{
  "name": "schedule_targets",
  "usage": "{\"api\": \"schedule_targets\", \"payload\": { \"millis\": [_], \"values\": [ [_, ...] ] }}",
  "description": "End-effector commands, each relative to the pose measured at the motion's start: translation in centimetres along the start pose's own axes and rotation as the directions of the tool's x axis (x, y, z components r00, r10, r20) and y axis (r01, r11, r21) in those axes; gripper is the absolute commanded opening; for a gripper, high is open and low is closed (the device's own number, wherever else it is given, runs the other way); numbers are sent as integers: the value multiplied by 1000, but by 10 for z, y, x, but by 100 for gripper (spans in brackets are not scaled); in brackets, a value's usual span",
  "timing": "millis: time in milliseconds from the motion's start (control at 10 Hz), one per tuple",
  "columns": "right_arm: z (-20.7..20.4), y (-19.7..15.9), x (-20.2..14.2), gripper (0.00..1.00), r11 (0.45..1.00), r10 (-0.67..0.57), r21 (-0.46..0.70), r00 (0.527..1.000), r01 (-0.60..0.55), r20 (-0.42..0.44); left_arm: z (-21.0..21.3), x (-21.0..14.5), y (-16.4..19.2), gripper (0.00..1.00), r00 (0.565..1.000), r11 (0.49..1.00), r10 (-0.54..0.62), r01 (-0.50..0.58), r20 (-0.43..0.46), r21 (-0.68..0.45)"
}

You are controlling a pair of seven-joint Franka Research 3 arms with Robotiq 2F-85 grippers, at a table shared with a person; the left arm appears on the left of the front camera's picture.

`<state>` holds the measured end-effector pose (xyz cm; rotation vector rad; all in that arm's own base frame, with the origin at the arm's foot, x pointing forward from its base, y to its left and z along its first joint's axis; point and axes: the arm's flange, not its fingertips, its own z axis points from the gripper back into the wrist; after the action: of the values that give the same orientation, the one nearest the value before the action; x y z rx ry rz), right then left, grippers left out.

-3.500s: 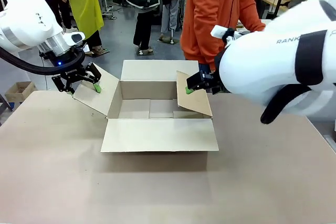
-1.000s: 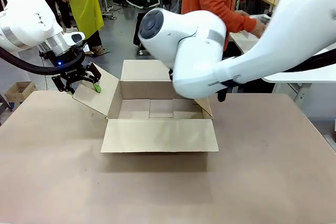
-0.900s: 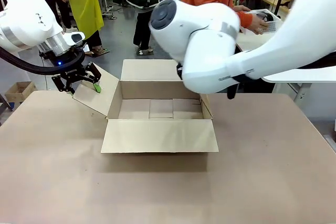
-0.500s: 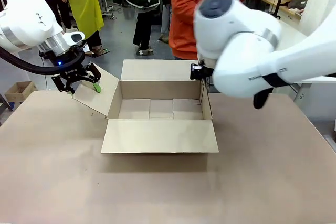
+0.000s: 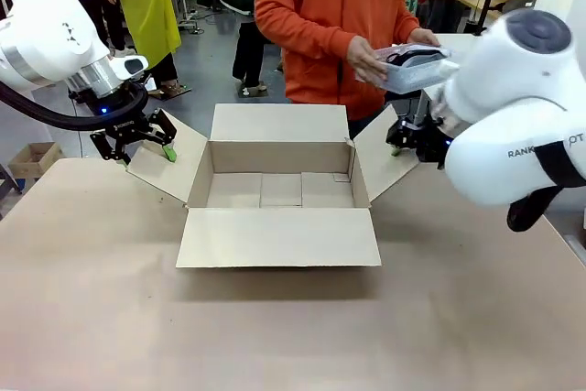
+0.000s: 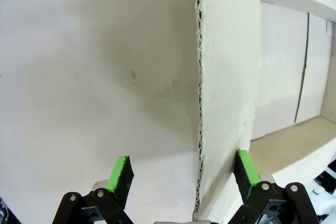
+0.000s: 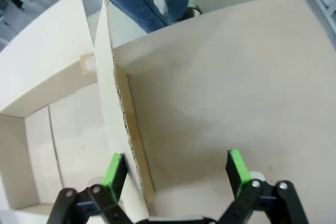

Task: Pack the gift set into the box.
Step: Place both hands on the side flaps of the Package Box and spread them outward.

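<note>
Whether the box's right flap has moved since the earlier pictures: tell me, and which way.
Yes. The right flap leaned in over the box; now it tilts outward, toward picture right, with the right tool open astride it.

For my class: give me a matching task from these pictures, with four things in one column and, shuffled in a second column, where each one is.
Things
1. gift set
2. left gripper
3. right gripper
4. near flap

Places
A. folded out over the table
B. open, astride the left flap
C. in the person's hands
D. open, astride the right flap

Pairs: 1-C, 2-B, 3-D, 4-A
</note>
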<state>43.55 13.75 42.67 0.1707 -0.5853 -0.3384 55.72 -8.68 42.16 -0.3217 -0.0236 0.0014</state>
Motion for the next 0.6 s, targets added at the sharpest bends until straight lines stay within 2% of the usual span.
{"api": "schedule_targets", "payload": {
  "millis": [0, 100, 200, 500],
  "values": [
    [-9, -30, 5, 100, 994, -49, 99, 999, 50, -12, 2, -2, -1, 100, 1000, 1000, 10, -10, 1, 12],
    [-17, -39, 1, 100, 985, -100, 143, 995, 97, 15, 2, -2, -1, 100, 1000, 1000, 10, -10, 1, 12],
    [-6, -16, -1, 100, 999, -40, 34, 999, 40, -5, 2, -2, -1, 100, 1000, 1000, 10, -10, 1, 12],
    [-6, -16, -1, 100, 999, -40, 34, 999, 40, -5, 2, -2, -1, 100, 1000, 1000, 10, -10, 1, 12]
  ]
}}
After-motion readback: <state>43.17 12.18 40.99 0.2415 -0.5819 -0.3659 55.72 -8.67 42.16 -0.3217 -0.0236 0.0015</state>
